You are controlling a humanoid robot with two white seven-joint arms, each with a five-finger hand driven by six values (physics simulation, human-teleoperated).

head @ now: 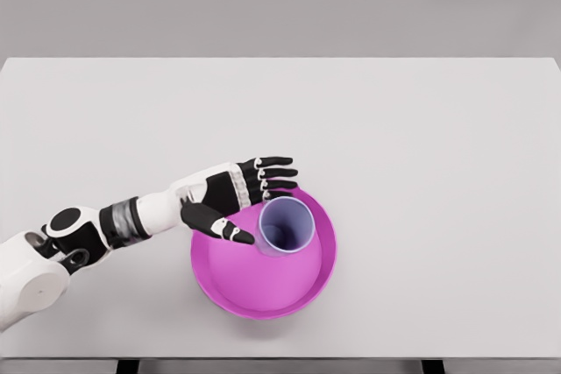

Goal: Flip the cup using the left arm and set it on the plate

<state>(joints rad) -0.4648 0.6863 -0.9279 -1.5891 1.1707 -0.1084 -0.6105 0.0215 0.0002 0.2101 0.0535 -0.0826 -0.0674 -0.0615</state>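
One arm in frame, the left, coming in from the lower left across the white table (421, 129). Left hand (235, 194) sits at the upper-left edge of the magenta plate (263, 291), palm turned toward the cup (286, 226). Fingers (279, 173) stretched out and slightly fanned, pointing right, passing just above and behind the cup's rim. Thumb (219, 223) spread apart from them, reaching out low on the cup's left side, tip just beside or touching the wall, cannot tell which. Hand is wide open, nothing gripped; the cup sits in the gap between thumb and fingers but is not clamped.

Cup is pale lilac, translucent, standing upright on the plate with mouth facing up, the inside bottom visible through the opening. It stands in the upper-middle part of the plate, nearer the right rim than the left. Plate is round with a raised rim, resting flat on the table near the front edge, a little left of centre. Forearm is white with a grey wrist band, black joints at the elbow.
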